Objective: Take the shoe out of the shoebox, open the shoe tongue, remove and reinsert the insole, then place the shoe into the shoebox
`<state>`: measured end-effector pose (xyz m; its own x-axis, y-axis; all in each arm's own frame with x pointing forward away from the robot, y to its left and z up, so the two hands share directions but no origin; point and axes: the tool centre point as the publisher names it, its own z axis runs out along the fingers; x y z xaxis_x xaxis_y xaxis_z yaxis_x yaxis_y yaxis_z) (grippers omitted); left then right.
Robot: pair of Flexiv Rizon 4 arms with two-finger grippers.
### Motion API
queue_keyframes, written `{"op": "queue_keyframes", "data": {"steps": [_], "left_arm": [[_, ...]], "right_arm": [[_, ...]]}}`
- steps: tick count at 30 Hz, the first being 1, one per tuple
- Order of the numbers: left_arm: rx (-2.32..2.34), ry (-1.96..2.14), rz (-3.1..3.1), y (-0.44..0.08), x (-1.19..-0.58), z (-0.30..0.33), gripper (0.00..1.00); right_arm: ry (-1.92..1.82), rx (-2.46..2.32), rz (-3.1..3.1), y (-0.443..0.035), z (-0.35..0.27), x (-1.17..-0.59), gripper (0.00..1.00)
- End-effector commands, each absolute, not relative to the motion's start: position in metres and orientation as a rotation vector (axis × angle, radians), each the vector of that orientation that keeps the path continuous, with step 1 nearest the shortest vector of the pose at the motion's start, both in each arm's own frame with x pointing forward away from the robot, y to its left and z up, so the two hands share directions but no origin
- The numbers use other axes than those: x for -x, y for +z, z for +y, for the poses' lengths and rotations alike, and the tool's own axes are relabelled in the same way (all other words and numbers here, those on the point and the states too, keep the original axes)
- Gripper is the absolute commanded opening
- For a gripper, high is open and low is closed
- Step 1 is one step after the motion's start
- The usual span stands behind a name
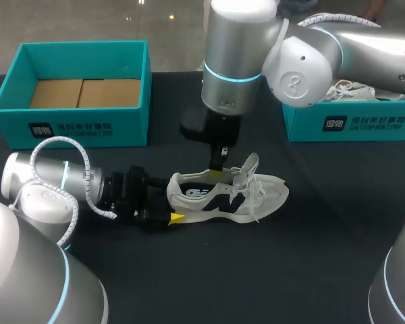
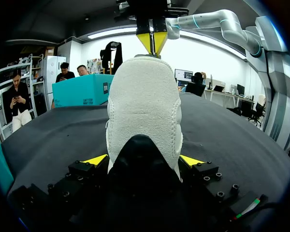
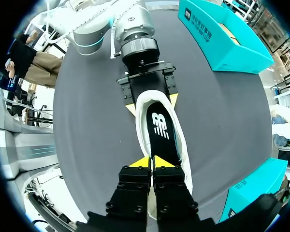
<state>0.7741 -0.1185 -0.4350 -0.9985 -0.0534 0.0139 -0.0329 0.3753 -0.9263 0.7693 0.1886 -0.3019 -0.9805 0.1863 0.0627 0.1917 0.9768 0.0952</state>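
Now the white shoe [image 1: 223, 196] sits on its sole on the black table [image 1: 310, 256], and the empty shoebox [image 1: 81, 128] stands well apart behind the shoe's heel end. The left gripper [image 1: 170, 200] is at the shoe's heel, and its two yellow fingers [image 2: 94, 160] press on the heel from both sides, so it is clamped on the shoe. The right gripper [image 3: 151, 162] hangs over the shoe by the tongue, just above the black insole [image 3: 159, 128], with its tips squeezed together, and I cannot tell if they pinch anything.
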Motion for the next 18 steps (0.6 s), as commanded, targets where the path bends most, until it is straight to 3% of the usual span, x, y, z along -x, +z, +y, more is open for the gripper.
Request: {"op": "queue_keyframes", "data": {"steps": [1,18], "left_arm": [[0.082,-1.741,2.593,-0.441,-0.773,-0.120,0.00],[0.082,-1.741,2.593,-0.441,-0.773,-0.120,0.00]], "right_arm": [[-0.131,0.300,-3.062,-0.322,0.194,-0.776,0.00],[0.004,0.349,-3.093,-0.365,0.192,-0.801,0.00]]}}
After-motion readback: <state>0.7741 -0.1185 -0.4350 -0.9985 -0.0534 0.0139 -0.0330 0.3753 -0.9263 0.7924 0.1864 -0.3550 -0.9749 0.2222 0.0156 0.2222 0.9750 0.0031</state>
